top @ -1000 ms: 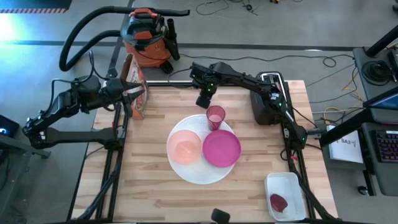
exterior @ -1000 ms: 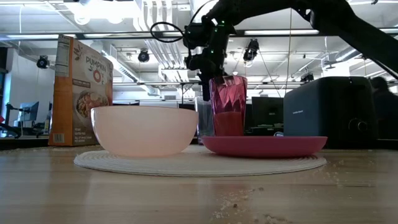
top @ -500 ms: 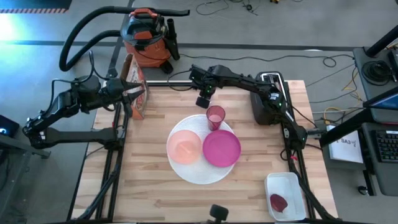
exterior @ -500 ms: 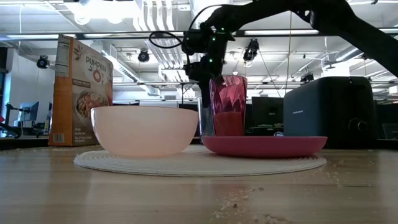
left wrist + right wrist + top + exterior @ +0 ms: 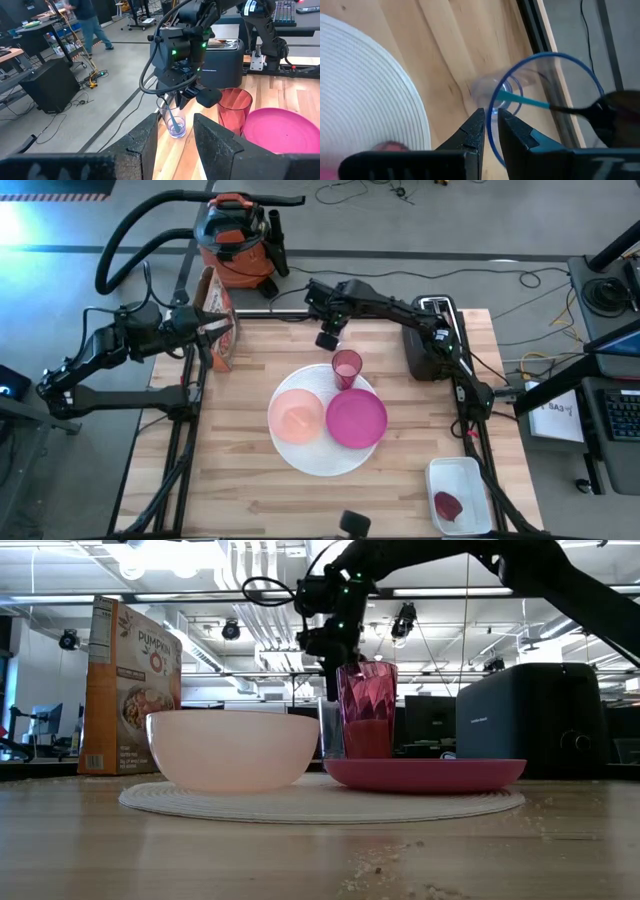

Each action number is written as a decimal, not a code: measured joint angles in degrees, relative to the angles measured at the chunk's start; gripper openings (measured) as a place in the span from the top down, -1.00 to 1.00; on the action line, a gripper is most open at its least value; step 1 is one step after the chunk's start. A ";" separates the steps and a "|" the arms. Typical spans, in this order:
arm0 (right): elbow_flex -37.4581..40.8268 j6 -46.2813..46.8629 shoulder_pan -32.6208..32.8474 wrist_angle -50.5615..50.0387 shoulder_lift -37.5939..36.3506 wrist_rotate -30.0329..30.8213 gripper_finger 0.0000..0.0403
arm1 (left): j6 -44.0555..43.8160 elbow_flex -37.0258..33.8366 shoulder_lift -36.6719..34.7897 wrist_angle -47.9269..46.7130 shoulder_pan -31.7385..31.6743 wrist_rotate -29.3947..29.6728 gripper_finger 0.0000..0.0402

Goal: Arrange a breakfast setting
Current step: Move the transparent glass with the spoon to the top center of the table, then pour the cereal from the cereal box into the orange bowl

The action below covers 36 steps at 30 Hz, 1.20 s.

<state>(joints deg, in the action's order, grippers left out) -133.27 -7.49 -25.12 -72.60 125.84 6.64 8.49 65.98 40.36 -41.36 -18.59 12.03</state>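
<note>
Right arm at the clear glass, back of my wooden table (image 5: 240, 470).

Beyond the table I see an open office with ceiling lights, a grey floor, and an orange-and-black shop vacuum (image 5: 236, 240) behind the back edge. On the wood sit a black toaster (image 5: 432, 340), a cereal box (image 5: 219, 317), then the large white round placemat (image 5: 315, 462) at centre, bearing the pale pink bowl (image 5: 296, 417), magenta plate (image 5: 356, 419) and translucent pink cup (image 5: 347, 367). My right gripper (image 5: 490, 131) pinches the rim of the clear glass (image 5: 173, 118), which holds the teal-handled spoon (image 5: 529, 101). My left gripper (image 5: 175, 132) waits, fingers apart, by the cereal box.
</note>
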 joint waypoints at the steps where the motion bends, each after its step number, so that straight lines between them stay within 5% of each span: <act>1: -0.48 0.15 0.00 -0.80 0.00 0.00 0.79 | 0.00 0.00 0.00 0.00 0.02 0.00 0.46; 20: -1.72 4.37 0.00 -4.49 -6.15 -0.75 0.79 | -1.02 0.00 0.00 0.03 0.01 -0.09 0.46; 26: -1.73 8.86 0.45 -12.19 -9.31 -6.94 0.79 | -1.67 -0.11 0.62 -0.24 0.02 -5.13 0.46; 36: -1.66 14.06 5.48 -17.40 -12.98 -7.63 0.79 | -3.54 -0.69 3.97 -0.74 0.08 -10.15 0.46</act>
<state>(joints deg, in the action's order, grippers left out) -134.93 6.57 -19.64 -90.00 112.86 -0.99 4.95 65.28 44.33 -42.11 -18.51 1.89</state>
